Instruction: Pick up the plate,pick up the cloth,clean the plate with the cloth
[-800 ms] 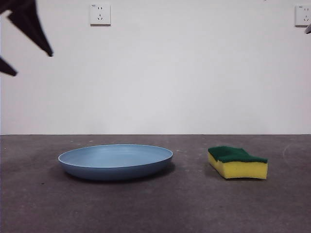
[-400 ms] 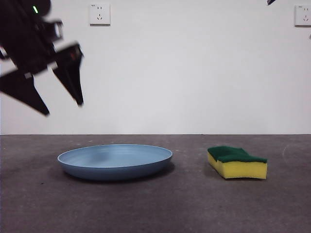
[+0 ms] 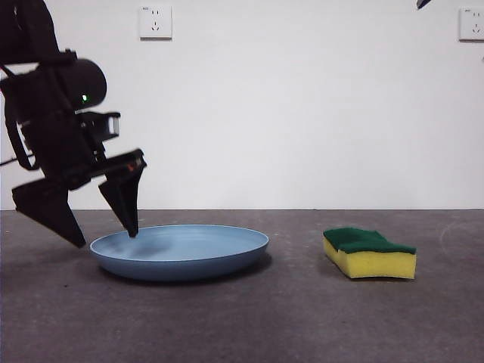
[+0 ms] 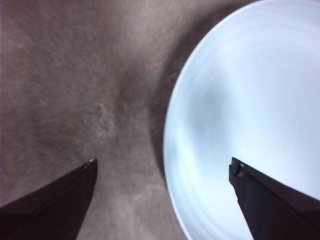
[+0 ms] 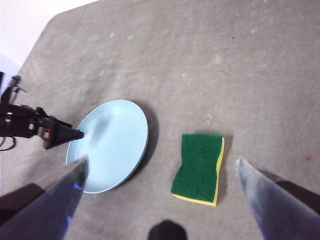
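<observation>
The light-blue plate (image 3: pixel 189 253) lies flat on the dark grey table, left of centre. My left gripper (image 3: pixel 106 239) is open and straddles the plate's left rim, one jaw tip inside just above the plate's floor and the other outside, low over the table. In the left wrist view the plate (image 4: pixel 250 100) fills one side, with its rim running between the jaws of the left gripper (image 4: pixel 163 162). The cloth (image 3: pixel 370 253), a yellow sponge with a green top, rests to the right of the plate. My right gripper (image 5: pixel 162 160) is open, high above the plate (image 5: pixel 112 142) and the cloth (image 5: pixel 199 167).
A white wall with two sockets (image 3: pixel 155 23) stands behind the table. The right wrist view shows the table's cut corner and edge (image 5: pixel 45 30) beyond the plate. Bare table lies between plate and cloth. The right arm shows only as a black tip (image 3: pixel 422 3) at the top right.
The left arm has come down from the top left corner and rightward until its open jaws straddle the plate's left rim. Plate and cloth have stayed put.
</observation>
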Robot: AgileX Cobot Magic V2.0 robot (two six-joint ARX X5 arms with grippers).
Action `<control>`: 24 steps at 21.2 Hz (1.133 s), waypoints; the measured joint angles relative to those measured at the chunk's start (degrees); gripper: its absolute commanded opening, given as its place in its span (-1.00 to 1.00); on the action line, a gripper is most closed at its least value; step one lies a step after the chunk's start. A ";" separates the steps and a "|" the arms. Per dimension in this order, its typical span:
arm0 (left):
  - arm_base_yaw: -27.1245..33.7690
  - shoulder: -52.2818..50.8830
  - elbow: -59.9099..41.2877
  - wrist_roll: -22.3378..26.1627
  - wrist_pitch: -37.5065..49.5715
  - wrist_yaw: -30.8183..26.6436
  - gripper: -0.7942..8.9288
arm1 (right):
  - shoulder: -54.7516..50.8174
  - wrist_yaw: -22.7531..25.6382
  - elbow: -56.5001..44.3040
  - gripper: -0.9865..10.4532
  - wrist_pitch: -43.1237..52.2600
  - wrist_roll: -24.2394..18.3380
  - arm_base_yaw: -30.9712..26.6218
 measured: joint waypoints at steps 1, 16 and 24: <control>0.00 0.83 0.00 0.00 0.22 0.02 0.06 | 0.00 0.00 0.00 0.05 -0.11 0.00 0.00; -2.89 0.61 0.98 1.73 0.92 -2.10 -0.85 | 0.24 0.24 0.00 0.05 -0.09 0.00 1.36; -3.48 -17.81 0.94 2.84 -1.53 -3.52 -0.85 | 11.58 15.28 3.04 0.05 -2.38 -2.08 16.31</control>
